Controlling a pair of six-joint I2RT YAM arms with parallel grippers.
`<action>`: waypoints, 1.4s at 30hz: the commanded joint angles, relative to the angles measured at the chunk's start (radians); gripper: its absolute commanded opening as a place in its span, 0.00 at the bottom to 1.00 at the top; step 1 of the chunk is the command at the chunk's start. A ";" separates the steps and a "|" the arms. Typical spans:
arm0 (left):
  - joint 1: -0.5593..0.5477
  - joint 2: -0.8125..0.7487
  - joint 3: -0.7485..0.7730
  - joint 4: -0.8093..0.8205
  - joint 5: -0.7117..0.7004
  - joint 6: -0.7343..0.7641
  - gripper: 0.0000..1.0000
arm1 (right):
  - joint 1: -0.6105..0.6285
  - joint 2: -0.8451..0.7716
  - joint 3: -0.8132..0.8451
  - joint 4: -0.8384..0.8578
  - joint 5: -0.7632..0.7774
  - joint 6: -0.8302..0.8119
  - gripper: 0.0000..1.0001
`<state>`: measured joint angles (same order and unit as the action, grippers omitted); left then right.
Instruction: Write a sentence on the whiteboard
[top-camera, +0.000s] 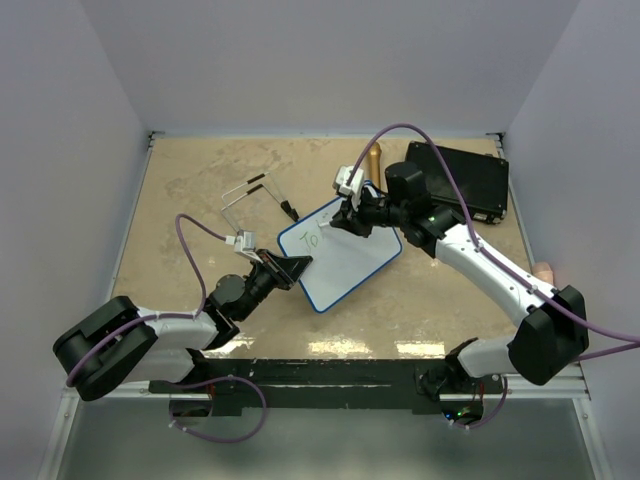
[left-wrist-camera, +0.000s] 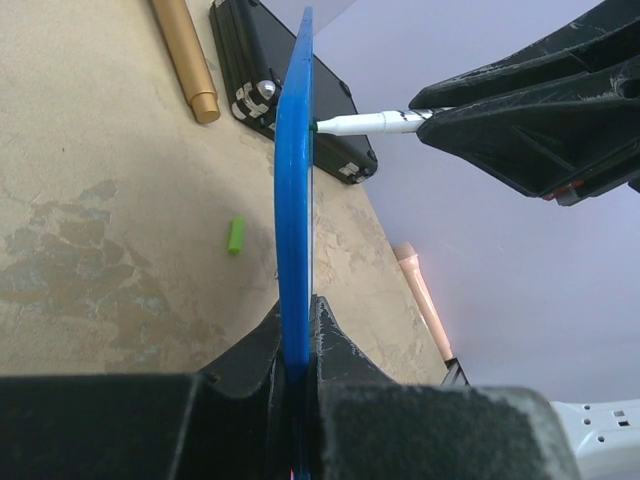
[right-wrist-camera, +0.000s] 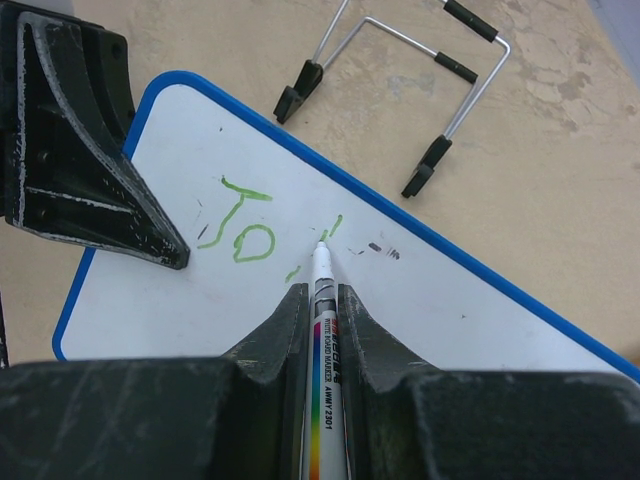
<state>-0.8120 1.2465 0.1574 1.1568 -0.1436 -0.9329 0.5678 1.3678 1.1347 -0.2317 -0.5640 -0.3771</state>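
Observation:
The whiteboard (top-camera: 345, 262), white with a blue rim, sits at the middle of the table, and green letters "To" (right-wrist-camera: 240, 225) are written on it. My left gripper (top-camera: 300, 268) is shut on its near left edge; the left wrist view shows the whiteboard (left-wrist-camera: 293, 190) edge-on between the jaws of the left gripper (left-wrist-camera: 297, 305). My right gripper (right-wrist-camera: 322, 292) is shut on a white marker (right-wrist-camera: 325, 350). The marker's tip touches the board at a short green stroke to the right of the letters. The marker (left-wrist-camera: 370, 123) meets the board's face from the right.
A black case (top-camera: 460, 180) lies at the back right, with a gold cylinder (top-camera: 373, 160) beside it. A wire stand (top-camera: 255, 192) with black tips lies behind the board on the left. A small green cap (left-wrist-camera: 236, 235) rests on the table. A beige stick (top-camera: 543, 270) lies by the right wall.

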 joint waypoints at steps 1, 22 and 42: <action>0.004 -0.013 0.041 0.643 -0.011 -0.026 0.00 | 0.003 -0.032 -0.006 -0.046 -0.005 -0.039 0.00; 0.004 -0.009 0.031 0.653 -0.007 -0.024 0.00 | 0.006 -0.058 -0.007 -0.008 -0.017 -0.002 0.00; 0.004 0.004 0.033 0.672 -0.004 -0.029 0.00 | 0.006 -0.010 -0.003 0.019 -0.063 0.026 0.00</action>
<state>-0.8082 1.2606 0.1574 1.1572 -0.1448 -0.9340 0.5694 1.3552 1.0943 -0.2531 -0.5812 -0.3626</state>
